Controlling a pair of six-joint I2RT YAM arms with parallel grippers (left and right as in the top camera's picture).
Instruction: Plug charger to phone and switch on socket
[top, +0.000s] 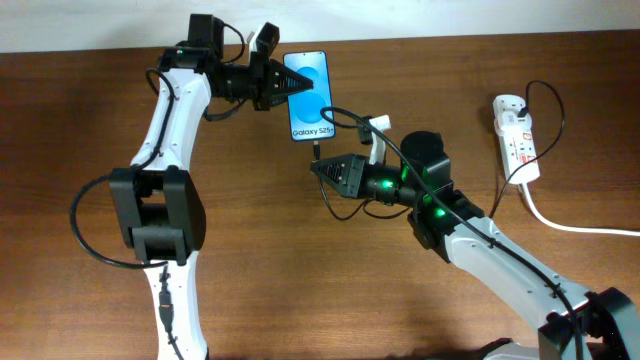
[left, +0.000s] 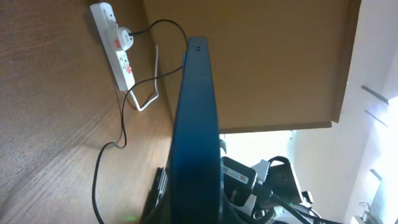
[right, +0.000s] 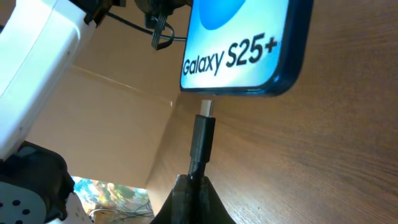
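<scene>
The phone (top: 308, 95) is held up above the back of the table, blue screen up, with "Galaxy S25+" text. My left gripper (top: 289, 88) is shut on its left edge. The left wrist view shows the phone edge-on (left: 196, 124) between the jaws. My right gripper (top: 318, 167) is shut on the charger's black plug (right: 203, 137). The plug's metal tip (right: 206, 107) sits just below the phone's bottom edge (right: 249, 43); I cannot tell whether it touches. The thin black charger cable (top: 350, 115) trails back to the white socket (top: 516, 135) at the right.
A thick white cord (top: 570, 225) runs from the socket off the table's right edge. The socket also shows in the left wrist view (left: 115, 43), with the black cable (left: 121, 124) looping over the wood. A white wall stands behind the table.
</scene>
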